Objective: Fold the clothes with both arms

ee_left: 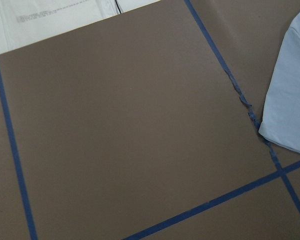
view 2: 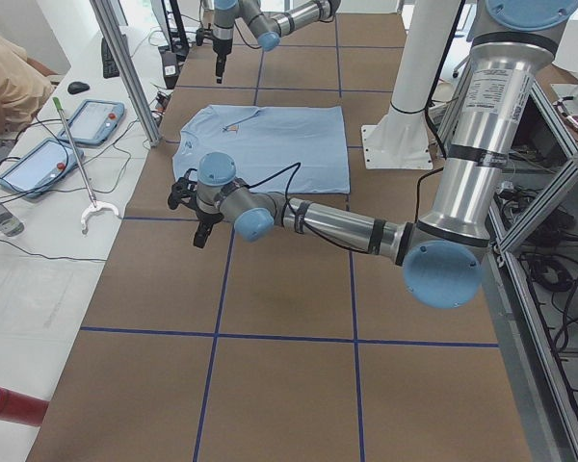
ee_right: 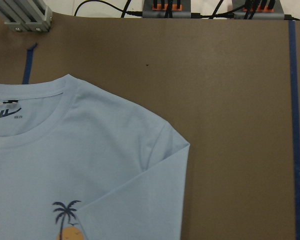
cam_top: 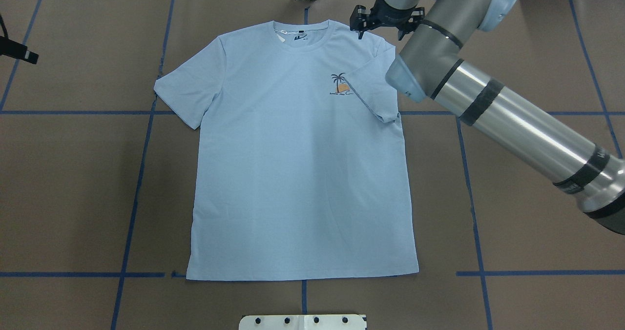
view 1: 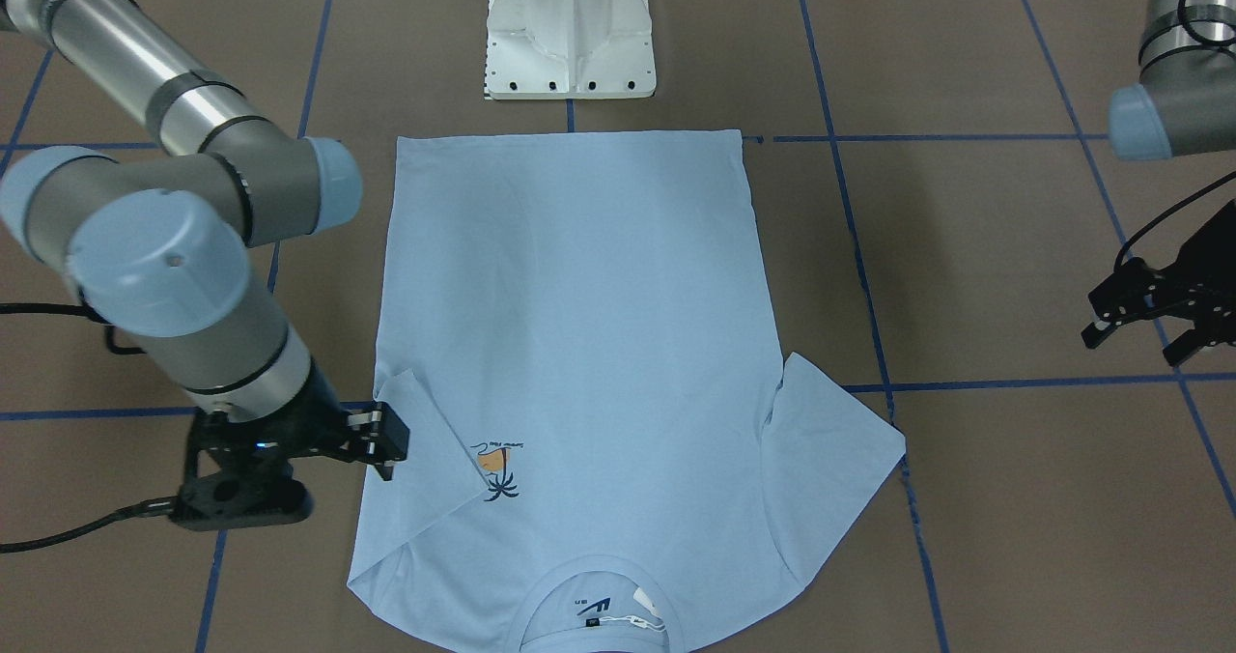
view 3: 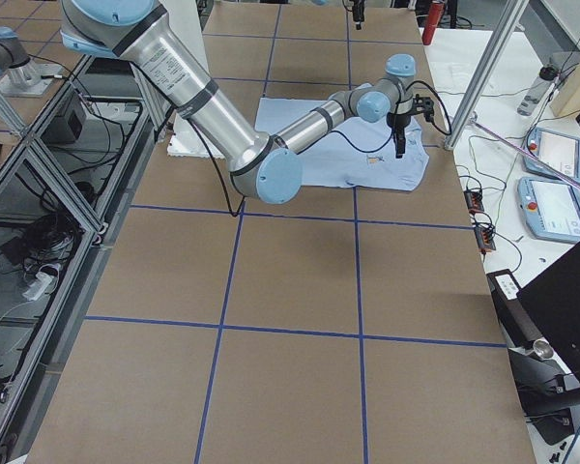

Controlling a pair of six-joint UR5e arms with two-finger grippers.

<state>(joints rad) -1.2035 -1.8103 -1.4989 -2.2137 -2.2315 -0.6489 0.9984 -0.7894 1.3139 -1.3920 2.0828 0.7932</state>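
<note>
Blue T-shirt [cam_top: 298, 164] whole overhead; left wrist catches sleeve [ee_left: 290, 90].

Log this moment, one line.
T-shirt flat | right-side sleeve folded in | left-side sleeve spread | right gripper open above shoulder | left gripper open, off shirt

Overhead view: T-shirt [cam_top: 298, 174] mid-frame, collar at top; right gripper [cam_top: 383, 25] by its upper-right shoulder; pedestal base [cam_top: 302, 321] bottom centre.

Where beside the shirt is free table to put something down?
Free: the wide table between the shirt's flat sleeve and the left gripper; also the strip between hem and white base. Crowded around the folded sleeve, by the right gripper.
</note>
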